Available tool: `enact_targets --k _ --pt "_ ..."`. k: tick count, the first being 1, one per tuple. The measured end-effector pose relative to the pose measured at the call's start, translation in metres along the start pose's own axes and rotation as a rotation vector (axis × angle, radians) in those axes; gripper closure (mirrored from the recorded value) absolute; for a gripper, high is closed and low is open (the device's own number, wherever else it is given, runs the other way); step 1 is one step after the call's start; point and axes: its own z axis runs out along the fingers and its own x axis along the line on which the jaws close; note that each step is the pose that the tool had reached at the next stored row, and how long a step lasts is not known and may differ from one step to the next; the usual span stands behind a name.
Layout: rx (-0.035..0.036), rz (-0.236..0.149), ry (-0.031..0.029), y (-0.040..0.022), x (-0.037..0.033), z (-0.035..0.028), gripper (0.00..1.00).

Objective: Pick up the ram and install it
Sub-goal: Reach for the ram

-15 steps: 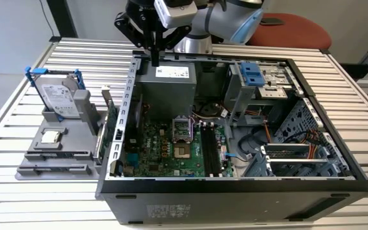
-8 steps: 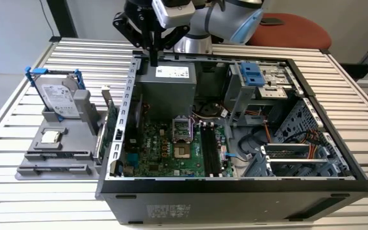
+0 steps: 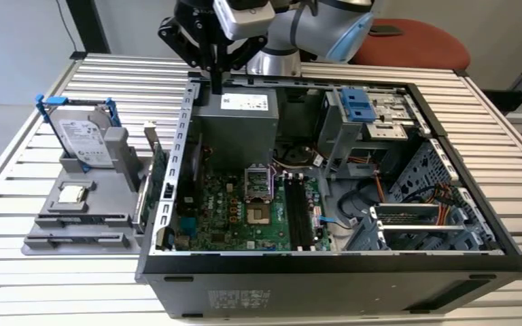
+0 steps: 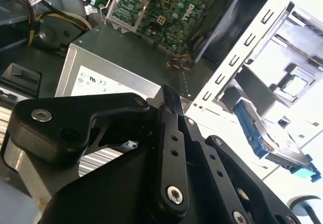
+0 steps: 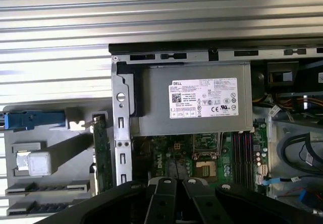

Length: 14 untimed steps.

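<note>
1. An open computer case [image 3: 334,275] lies on its side on the slatted metal counter [image 3: 506,170], with its insides facing up.
2. In the exterior view the arm [image 3: 315,27] comes in from 12 o'clock. Its black fingers [image 3: 215,78] point straight down over the case's rear rim, at about 11 o'clock of the case, just above the grey power supply [image 3: 238,125].
3. The fingers are drawn tight together. In the second wrist view [image 4: 169,133] I see nothing between them and nothing past their tips. The first wrist view [image 5: 164,196] looks down past them at the power supply's label [image 5: 204,98].
4. I cannot say for sure where the ram is. The memory slots [image 3: 298,212] sit at 3 o'clock of the processor socket [image 3: 259,216] on the motherboard [image 3: 229,217]. They show as long dark strips, and I cannot tell a seated stick from a bare slot. They are well apart from the fingers.
5. A grey tray [image 3: 39,238] sits on the counter at 9 o'clock of the case. A hard drive in a blue frame [image 3: 84,139] stands upright at the tray's 12 o'clock end, and a small square chip [image 3: 71,193] lies near its middle.
6. A green expansion card [image 3: 158,183] stands on edge between the tray and the case wall.
7. A red chair seat [image 3: 420,41] shows beyond the counter at 1 o'clock.
</note>
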Motion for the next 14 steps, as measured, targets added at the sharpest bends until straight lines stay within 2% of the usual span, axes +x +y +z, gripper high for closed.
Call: enact_targets --k 6,10,14 --pt "0.0000 0.000 0.0002 -0.0003 0.0044 -0.0001 1.00" --pt "0.0000 0.000 0.0006 -0.0007 0.0103 -0.0002 1.00" --pt "0.0003 0.000 0.0043 -0.0013 0.0178 -0.0004 1.00"
